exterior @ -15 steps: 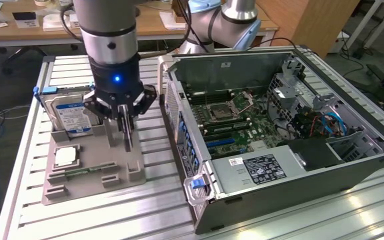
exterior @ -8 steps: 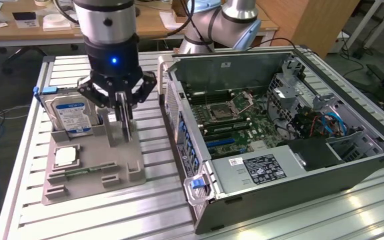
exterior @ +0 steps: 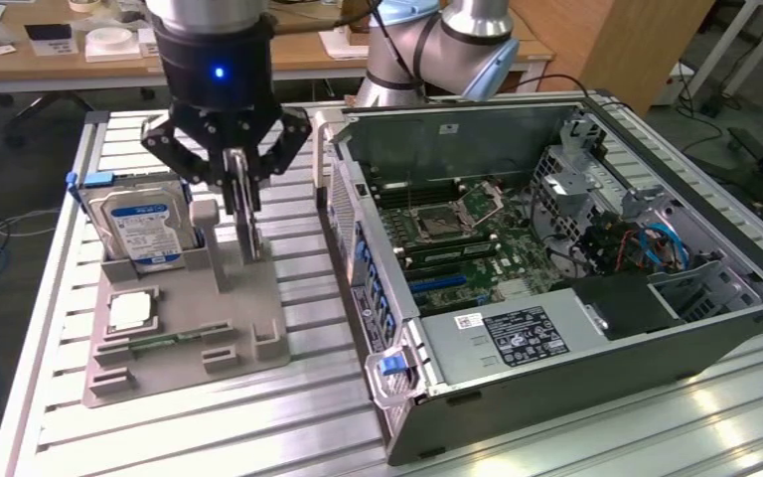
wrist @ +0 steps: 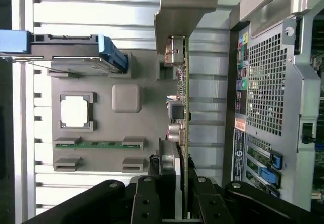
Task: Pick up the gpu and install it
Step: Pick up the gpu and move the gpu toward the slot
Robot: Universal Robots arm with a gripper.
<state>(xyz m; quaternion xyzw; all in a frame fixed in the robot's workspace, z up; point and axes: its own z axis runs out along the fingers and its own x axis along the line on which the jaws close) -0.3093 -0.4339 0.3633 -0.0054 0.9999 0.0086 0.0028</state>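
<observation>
The gpu (exterior: 251, 238) is seen held upright above a grey fixture tray (exterior: 183, 368) on the slatted counter (exterior: 223, 427), with the gripper (exterior: 239, 189) lowered straight over it. The fingers (wrist: 169, 183) are drawn narrow and appear to be clamped across the card's thin faces. Its lower edge has left the tray slot. In the wrist view the gpu (wrist: 184, 107) is shown edge-on, its long axis running level from between the fingers out to the silver bracket (wrist: 177, 11) at the far short end, so the card is gripped away from that bracket. The opened computer case (exterior: 369, 268) is laid on its side just beside the tray, on the exterior view's right, its rear panel roughly parallel with the card. A blue-labelled hard drive (exterior: 143, 224), a processor (exterior: 130, 311) and a green memory stick (exterior: 163, 341) are held in the tray's other pockets.
</observation>
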